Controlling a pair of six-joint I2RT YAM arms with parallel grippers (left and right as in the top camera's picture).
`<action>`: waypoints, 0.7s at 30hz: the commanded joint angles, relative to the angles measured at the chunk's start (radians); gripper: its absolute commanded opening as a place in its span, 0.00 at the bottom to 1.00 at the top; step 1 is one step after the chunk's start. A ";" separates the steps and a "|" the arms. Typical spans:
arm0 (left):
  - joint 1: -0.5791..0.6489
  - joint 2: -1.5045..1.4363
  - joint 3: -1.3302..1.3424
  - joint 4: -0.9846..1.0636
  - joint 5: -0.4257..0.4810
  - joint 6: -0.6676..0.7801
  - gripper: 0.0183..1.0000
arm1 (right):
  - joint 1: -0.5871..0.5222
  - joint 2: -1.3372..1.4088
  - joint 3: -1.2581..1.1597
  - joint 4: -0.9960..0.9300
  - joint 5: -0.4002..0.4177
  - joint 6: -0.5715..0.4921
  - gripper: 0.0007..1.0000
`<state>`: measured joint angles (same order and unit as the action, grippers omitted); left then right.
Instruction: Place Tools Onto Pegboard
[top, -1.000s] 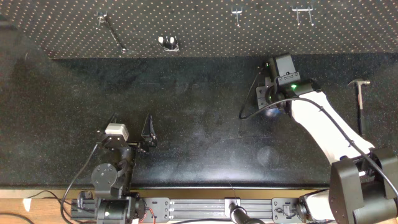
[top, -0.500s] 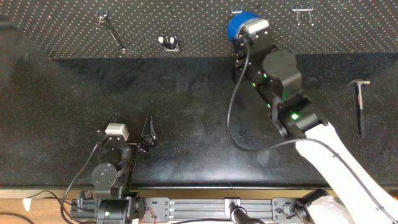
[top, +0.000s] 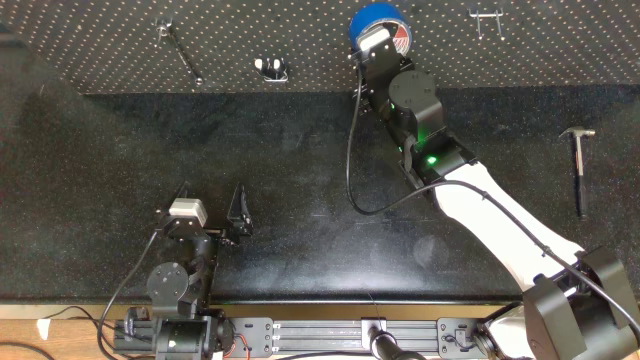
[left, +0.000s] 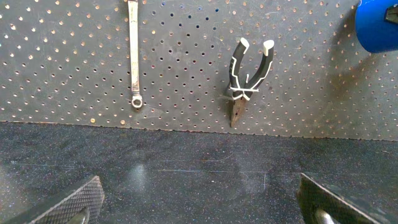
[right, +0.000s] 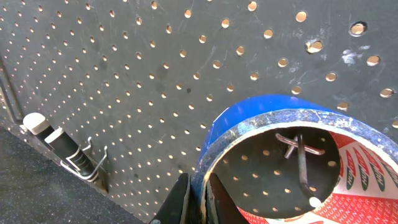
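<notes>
Clearly the blue tape roll (right: 249, 134) is up at the pegboard (top: 300, 40), carried by the right arm's jaws; they are pinched narrow on the roll's wall, 1 finger inside the core and 1 outside. In the right wrist view the roll's open core faces the board, so its axis runs straight into the board, and a wire hook (right: 301, 149) shows through the opening, toward the side away from the jaws. Whether the hook's tip is already inside the core or just short of it I cannot tell. That is the relation that matters: the coming move, as I judge it, calls for pressing the roll toward the board along its axis until the hook is through; then lowering it so the inner rim hangs on the wire; only then parting the jaws.

Pliers (left: 249, 78) and a wrench (left: 133, 53) already hang further left on the board; a hammer (top: 578, 170) lies on the worktop (top: 300, 180) at the far right, much nearer the right arm. The left arm's jaws stand wide and hold nothing, low over the worktop, well apart from the roll.
</notes>
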<state>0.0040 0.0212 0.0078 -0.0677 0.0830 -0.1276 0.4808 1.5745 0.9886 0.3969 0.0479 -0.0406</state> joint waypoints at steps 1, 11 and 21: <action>0.002 -0.006 -0.002 -0.008 -0.007 0.006 1.00 | 0.001 0.011 0.006 0.005 0.068 -0.010 0.08; 0.002 -0.006 -0.002 -0.008 -0.007 0.006 1.00 | 0.030 -0.009 0.006 -0.031 0.063 -0.010 0.29; 0.002 -0.006 -0.002 -0.008 -0.007 0.006 1.00 | -0.008 -0.256 0.007 -0.757 0.000 0.119 0.66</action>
<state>0.0040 0.0212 0.0078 -0.0685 0.0830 -0.1276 0.4999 1.4147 1.0012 -0.2169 0.0628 0.0132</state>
